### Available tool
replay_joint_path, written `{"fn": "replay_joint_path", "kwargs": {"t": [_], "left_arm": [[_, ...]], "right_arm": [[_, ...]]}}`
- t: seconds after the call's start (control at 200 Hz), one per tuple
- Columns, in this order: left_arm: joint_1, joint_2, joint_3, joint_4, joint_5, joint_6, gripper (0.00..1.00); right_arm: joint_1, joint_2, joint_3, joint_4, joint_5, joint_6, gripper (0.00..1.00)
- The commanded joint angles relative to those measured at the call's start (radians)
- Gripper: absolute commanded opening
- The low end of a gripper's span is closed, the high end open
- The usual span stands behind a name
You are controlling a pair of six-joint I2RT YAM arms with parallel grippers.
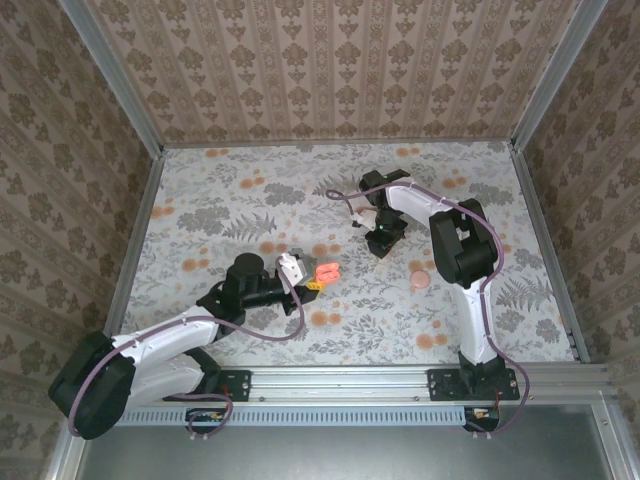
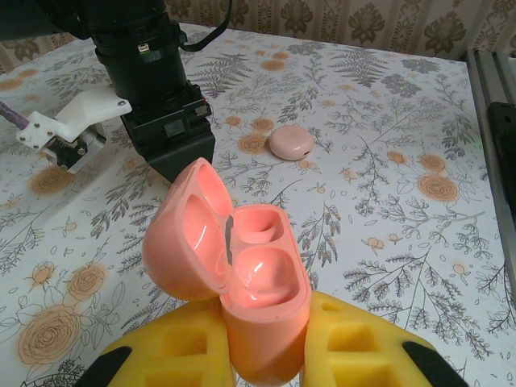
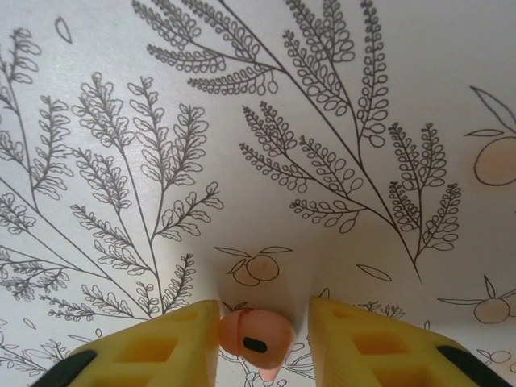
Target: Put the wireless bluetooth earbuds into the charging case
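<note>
Earbud (image 3: 254, 339) sits between right gripper (image 3: 264, 318) pads, lower end just in view

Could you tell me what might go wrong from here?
The earbud sits off-centre in the right gripper, with a gap on one side, so it might roll or pop out as the jaws close. The charging case is pinched low by the left gripper, so pushing a bud in could tilt it.

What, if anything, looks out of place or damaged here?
Nothing damaged or spilled. The charging case, lid open and both wells empty, is clamped in the left gripper; one earbud lies between the jaws of the right gripper. A round pale-pink disc lies loose on the table.
</note>
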Motion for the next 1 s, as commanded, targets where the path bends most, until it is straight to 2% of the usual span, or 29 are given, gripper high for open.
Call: {"fn": "replay_joint_path", "kwargs": {"t": [0.0, 0.25, 0.59, 0.81, 0.995], "left_arm": [[0.009, 0.005, 0.016, 0.002, 0.009, 0.015, 0.12], [0.011, 0.008, 0.012, 0.013, 0.005, 0.012, 0.12], [0.012, 0.082, -0.022, 0.163, -0.03, -0.015, 0.12], [0.011, 0.209, -0.015, 0.301, -0.064, -0.043, 0.12], [0.007, 0.34, 0.006, 0.431, -0.074, -0.077, 0.12]], "right_arm": [[0.002, 0.019, 0.012, -0.056, 0.028, 0.014, 0.31], [0.002, -0.021, -0.014, -0.031, 0.015, 0.032, 0.24], [-0.002, -0.189, -0.16, 0.09, 0.04, 0.11, 0.22], [0.0, -0.394, -0.385, 0.36, -0.02, 0.26, 0.22], [0.015, -0.562, -0.593, 0.642, -0.095, 0.467, 0.21]]}}
